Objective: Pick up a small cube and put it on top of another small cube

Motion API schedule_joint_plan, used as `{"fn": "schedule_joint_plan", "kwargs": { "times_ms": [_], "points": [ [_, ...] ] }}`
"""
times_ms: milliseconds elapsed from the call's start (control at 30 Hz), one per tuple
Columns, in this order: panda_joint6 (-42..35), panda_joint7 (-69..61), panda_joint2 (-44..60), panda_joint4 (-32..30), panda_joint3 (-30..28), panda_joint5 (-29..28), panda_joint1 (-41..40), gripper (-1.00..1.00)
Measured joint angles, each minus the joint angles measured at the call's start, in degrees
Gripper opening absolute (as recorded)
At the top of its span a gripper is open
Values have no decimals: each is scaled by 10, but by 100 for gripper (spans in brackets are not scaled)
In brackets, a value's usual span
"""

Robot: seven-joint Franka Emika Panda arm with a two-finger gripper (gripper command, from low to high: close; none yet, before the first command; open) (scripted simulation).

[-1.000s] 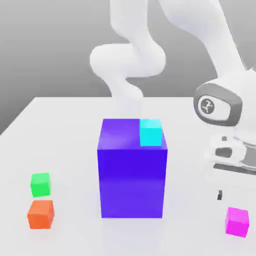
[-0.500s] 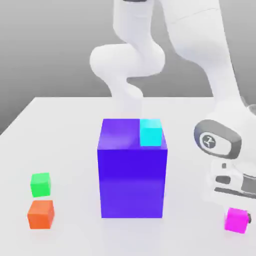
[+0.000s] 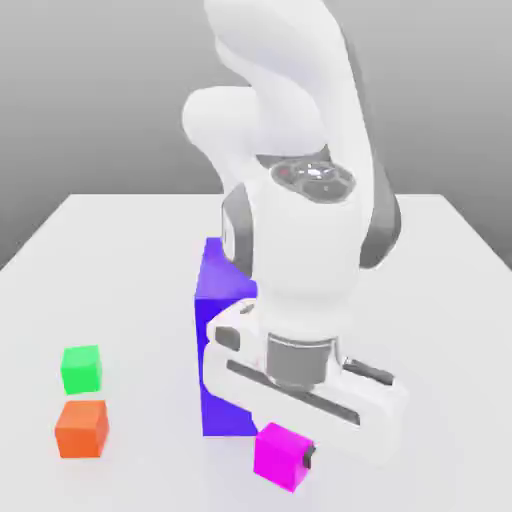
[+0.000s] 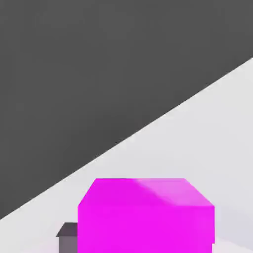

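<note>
The small cube (image 3: 277, 453) is magenta-pink and hangs tilted between my fingers, low over the table's front, just in front of the tall blue-purple block (image 3: 218, 300). My gripper (image 3: 287, 458) is shut on it, and one dark fingertip (image 3: 310, 458) shows at the cube's side towards the exterior view's right. In the hand view the small cube (image 4: 146, 217) is close up, with a dark fingertip (image 4: 68, 236) beside it. A green cube (image 3: 81, 368) and an orange cube (image 3: 81, 428) sit on the table at the exterior view's left.
My white arm and hand (image 3: 300, 290) stand in front of the blue-purple block and hide most of it. The white table (image 3: 120, 250) stretches back to a grey wall. The green cube sits just behind the orange one.
My fingers shut on the magenta-pink cube at the exterior view's right. The arm then swung to the front middle with it and now covers the block's top and its cyan cube.
</note>
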Motion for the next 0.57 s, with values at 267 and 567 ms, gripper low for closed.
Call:
{"fn": "schedule_joint_plan", "kwargs": {
  "times_ms": [267,567],
  "points": [
    [1,-31,-143,-160,-137,98,-236,-100],
    [104,-42,-51,-175,-140,122,-249,100]
  ]
}}
